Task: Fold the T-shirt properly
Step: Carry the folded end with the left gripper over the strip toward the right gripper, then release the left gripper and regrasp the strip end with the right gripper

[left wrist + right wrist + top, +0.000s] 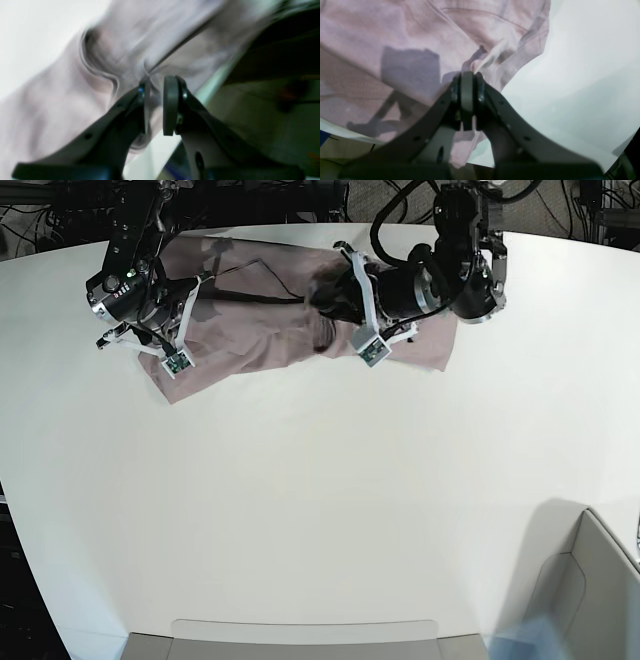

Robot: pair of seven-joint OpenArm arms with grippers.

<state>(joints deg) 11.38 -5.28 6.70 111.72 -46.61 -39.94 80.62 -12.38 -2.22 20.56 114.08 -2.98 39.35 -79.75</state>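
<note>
The T-shirt (270, 320) lies bunched along the far edge of the white table (320, 510), stretched between my two arms, with a raised ridge of folds near its middle. I judge it light, thin and limp: it will sag, drag and crease wherever I do not support it, and it will not hold a shape by itself. Hems, sleeve seams and corners look like the best places to pinch, since doubled fabric is less likely to slip out.

My right gripper (467, 97) has its pads pressed together at a wrinkled edge of the cloth; a fold seems caught there, though I cannot be sure how much. My left gripper (156, 105) stands slightly parted in the blurred wrist view, with fabric beside and behind one pad (170, 105); whether it grips anything I cannot tell.

The table's far edge runs just beyond the shirt, so cloth could slide off there. Toward the near side the tabletop offers broad room to spread and fold. A grey bin (590, 580) sits at the near corner, well apart.
</note>
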